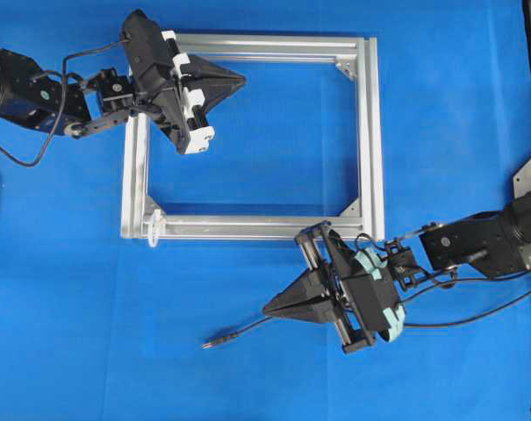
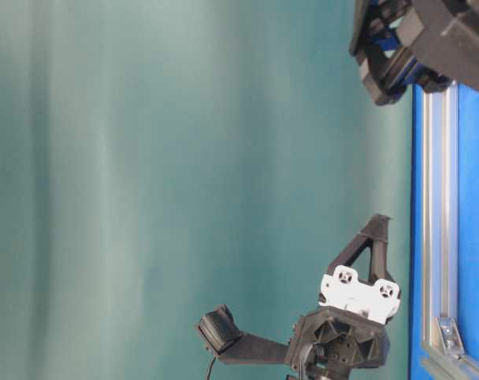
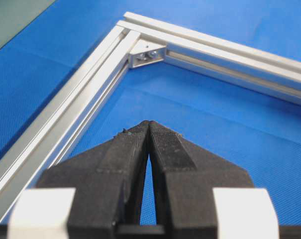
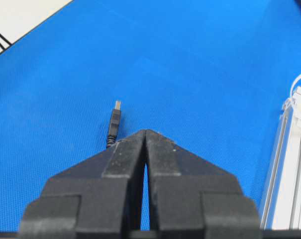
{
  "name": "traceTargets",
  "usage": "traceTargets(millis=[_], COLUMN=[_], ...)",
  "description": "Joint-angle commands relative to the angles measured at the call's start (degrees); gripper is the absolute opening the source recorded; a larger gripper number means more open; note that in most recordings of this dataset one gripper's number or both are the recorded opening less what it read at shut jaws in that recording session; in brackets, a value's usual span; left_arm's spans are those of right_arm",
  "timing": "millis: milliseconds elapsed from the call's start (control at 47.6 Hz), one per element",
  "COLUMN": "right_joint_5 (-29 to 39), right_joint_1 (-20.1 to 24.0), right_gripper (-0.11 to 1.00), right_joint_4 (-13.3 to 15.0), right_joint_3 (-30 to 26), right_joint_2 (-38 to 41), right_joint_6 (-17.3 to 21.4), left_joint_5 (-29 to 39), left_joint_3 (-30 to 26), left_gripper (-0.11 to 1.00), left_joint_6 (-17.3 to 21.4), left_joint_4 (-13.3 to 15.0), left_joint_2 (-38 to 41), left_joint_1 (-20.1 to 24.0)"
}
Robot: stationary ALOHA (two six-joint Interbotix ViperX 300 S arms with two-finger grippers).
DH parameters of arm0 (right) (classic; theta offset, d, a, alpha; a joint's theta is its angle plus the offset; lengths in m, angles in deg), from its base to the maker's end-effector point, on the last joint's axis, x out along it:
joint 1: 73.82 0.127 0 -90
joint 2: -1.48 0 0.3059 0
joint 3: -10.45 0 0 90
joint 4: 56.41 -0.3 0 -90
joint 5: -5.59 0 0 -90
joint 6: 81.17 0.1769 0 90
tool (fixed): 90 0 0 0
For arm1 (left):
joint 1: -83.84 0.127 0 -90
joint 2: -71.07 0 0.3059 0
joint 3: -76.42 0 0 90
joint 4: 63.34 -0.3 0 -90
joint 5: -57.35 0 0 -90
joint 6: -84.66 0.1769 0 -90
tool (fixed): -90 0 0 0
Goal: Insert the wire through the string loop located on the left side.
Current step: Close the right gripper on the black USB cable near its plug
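Both claws were pinched closed on nothing: left gripper (image 1: 239,80) over the rectangular aluminium frame (image 1: 370,132), right gripper (image 1: 269,310) above the thin black wire (image 1: 239,333), whitish string loop (image 1: 154,230) untouched.

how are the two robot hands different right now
The left hand hangs over the metal frame, pointing right; the right hand sits outside it over the blue mat, pointing left at the wire. The left has white parts, the right teal ones. Both are shut and hold nothing.
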Motion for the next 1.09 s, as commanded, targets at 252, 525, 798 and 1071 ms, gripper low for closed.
traceTargets(millis=[252, 525, 798, 1071], right_joint_5=[1.58, 1.85, 2.46, 3.60], right_joint_1=[0.97, 1.23, 2.37, 2.37], right_gripper=[-0.02, -0.01, 0.52, 0.80], right_joint_4=[0.35, 0.70, 0.97, -0.70], right_joint_3=[-1.58, -1.41, -1.58, -2.02], right_joint_2=[-3.52, -3.52, -3.43, -2.20], right_joint_6=[1.32, 3.69, 4.75, 5.63], left_joint_5=[1.32, 1.32, 1.23, 1.32], left_joint_3=[-0.88, -0.97, -1.05, -1.23], left_gripper=[0.00, 0.00, 0.00, 0.00], left_joint_6=[-0.09, 0.00, -0.09, -0.09], left_joint_4=[-1.23, -1.32, -1.32, -1.32], left_joint_2=[-2.72, -2.72, -2.72, -2.64], left_joint_1=[0.09, 0.09, 0.09, 0.00])
